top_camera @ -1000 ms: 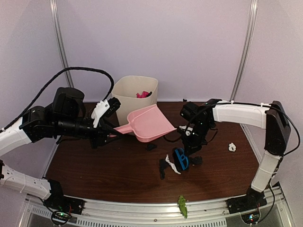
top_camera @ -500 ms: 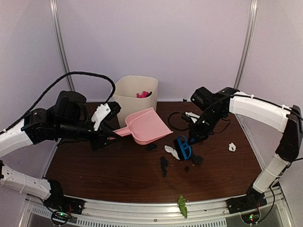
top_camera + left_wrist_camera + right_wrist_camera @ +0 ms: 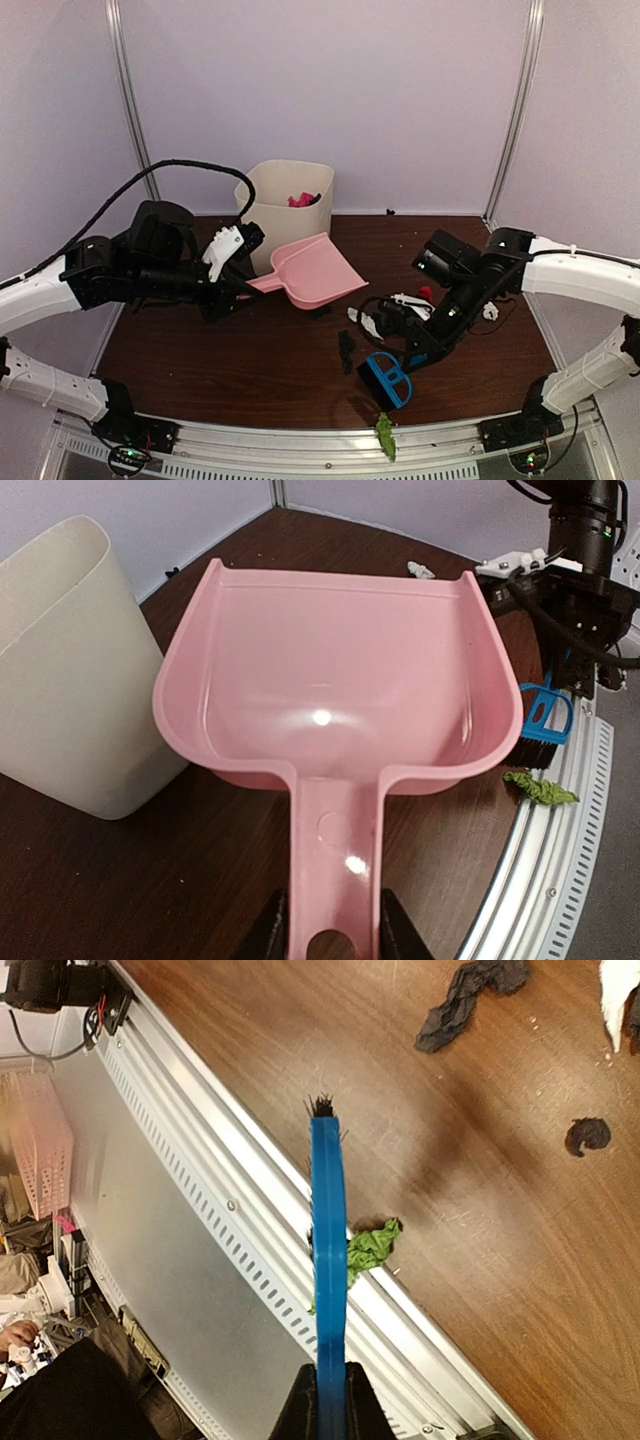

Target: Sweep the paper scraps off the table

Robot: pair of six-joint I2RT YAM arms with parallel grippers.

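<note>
One green paper scrap, on rail, long axis front-to-back

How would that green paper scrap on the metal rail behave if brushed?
Probably very light: the green paper scrap is a small crumpled wad, so it should skid easily. Its creased, irregular shape suggests tumbling, not straight rolling. Lying on the slotted rail, it might snag.

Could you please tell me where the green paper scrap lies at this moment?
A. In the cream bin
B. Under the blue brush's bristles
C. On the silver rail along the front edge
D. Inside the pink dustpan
C: the green scrap lies on the silver rail, nearer the camera than the blue brush, while the pink dustpan holds nothing.
</note>
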